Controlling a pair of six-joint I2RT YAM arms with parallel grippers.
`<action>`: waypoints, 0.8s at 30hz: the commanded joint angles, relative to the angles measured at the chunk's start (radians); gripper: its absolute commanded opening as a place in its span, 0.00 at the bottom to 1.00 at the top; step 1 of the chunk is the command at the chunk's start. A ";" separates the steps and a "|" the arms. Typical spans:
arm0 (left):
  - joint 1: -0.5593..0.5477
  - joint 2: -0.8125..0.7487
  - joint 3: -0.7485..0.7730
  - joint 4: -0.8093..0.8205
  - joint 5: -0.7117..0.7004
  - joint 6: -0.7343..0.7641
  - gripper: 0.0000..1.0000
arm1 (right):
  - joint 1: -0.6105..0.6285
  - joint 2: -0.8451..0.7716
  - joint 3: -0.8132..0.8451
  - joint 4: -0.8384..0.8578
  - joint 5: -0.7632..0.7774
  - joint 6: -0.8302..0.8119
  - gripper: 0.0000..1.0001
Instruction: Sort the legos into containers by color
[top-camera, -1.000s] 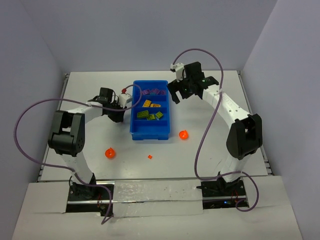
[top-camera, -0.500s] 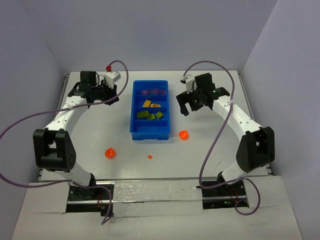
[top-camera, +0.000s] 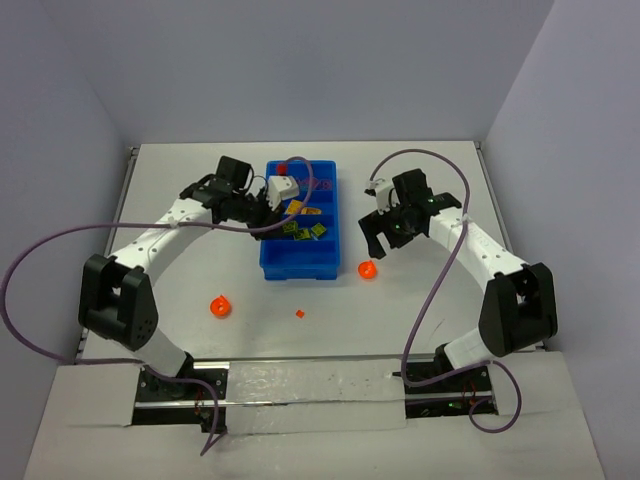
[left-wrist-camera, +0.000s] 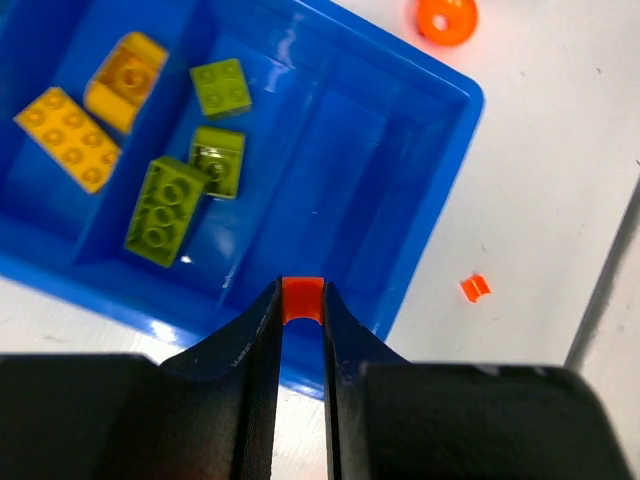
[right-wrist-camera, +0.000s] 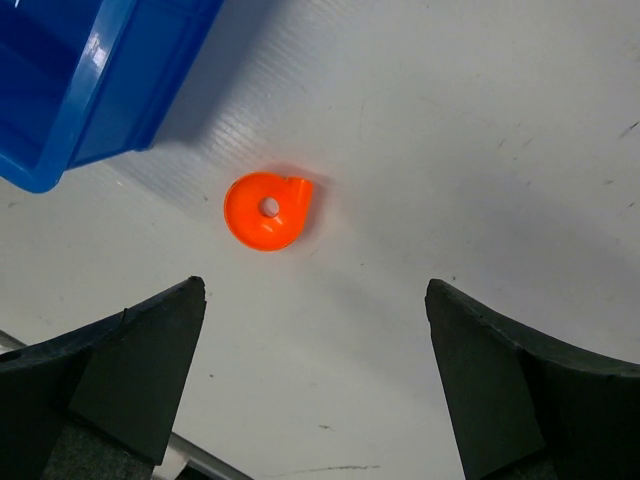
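Orange lego (left-wrist-camera: 301, 303) — in left gripper (left-wrist-camera: 301, 294)

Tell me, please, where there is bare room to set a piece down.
Bare: the blue tray's nearest compartment, and the table strip between the loose orange legos and the near edge. Crowded: the compartments with yellow legos and lime-green legos, left gripper overhead, and around the round orange lego under the open right gripper.

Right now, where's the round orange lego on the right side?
Round orange lego: on the table, just off the blue tray's near right corner, with the open right gripper over it.
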 joint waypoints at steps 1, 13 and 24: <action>-0.035 0.047 0.014 -0.055 0.033 0.045 0.05 | -0.007 -0.045 -0.010 -0.029 -0.020 -0.008 0.97; -0.066 0.130 0.033 -0.048 -0.059 0.057 0.11 | -0.019 0.052 0.034 -0.057 -0.007 -0.009 0.89; -0.070 0.112 0.052 -0.051 -0.097 0.068 0.57 | -0.019 0.133 0.079 -0.054 -0.010 0.014 0.86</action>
